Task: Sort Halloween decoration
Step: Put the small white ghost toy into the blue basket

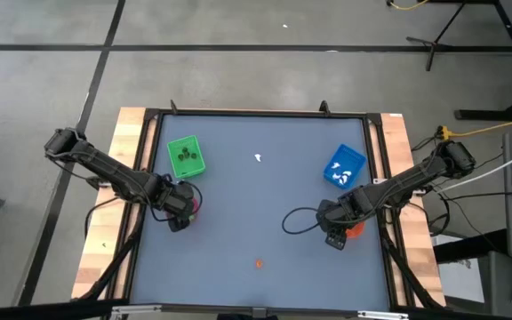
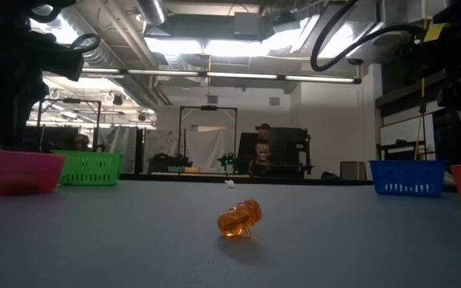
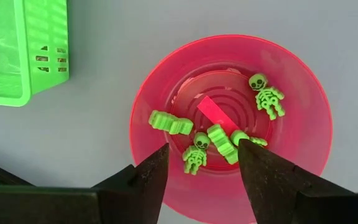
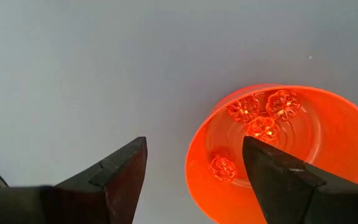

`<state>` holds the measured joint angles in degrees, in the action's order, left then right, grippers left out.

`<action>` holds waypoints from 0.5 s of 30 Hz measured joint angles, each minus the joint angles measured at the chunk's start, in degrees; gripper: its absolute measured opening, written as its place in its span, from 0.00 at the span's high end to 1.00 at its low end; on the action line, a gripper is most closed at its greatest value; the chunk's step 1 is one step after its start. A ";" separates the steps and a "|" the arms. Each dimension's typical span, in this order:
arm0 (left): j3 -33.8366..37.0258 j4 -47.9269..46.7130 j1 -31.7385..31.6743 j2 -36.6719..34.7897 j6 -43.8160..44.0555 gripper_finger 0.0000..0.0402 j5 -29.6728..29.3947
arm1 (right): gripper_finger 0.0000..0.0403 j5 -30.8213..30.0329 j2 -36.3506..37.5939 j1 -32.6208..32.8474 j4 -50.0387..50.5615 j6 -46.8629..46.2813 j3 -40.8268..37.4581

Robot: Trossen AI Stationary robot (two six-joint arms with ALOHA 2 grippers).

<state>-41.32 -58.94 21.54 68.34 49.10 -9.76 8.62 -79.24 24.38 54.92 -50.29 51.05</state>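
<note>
While both grippers hang open and empty, left gripper (image 3: 201, 165) over pink bowl (image 3: 303, 99), orange pumpkin (image 2: 239, 218) looks light, rigid, slick; pinch its sides.

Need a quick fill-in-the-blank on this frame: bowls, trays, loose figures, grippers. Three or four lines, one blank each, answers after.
1. The left gripper hangs open over the pink bowl, which holds only ____ figures.
2. The right gripper is open beside the orange bowl, which holds four ____ pumpkins.
3. Loose on the table are an orange pumpkin and one ____ figure farther back.
4. The square tray on the right arm's side is ____.

Missing words: green; orange; white; blue
</note>
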 joint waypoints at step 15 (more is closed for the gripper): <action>0.00 0.07 0.00 0.00 0.02 0.56 -0.02 | 0.34 0.00 0.00 -0.02 -7.24 -0.01 0.00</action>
<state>-41.32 -58.87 21.54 68.34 49.12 -9.78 8.62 -79.24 24.36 47.67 -50.30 51.05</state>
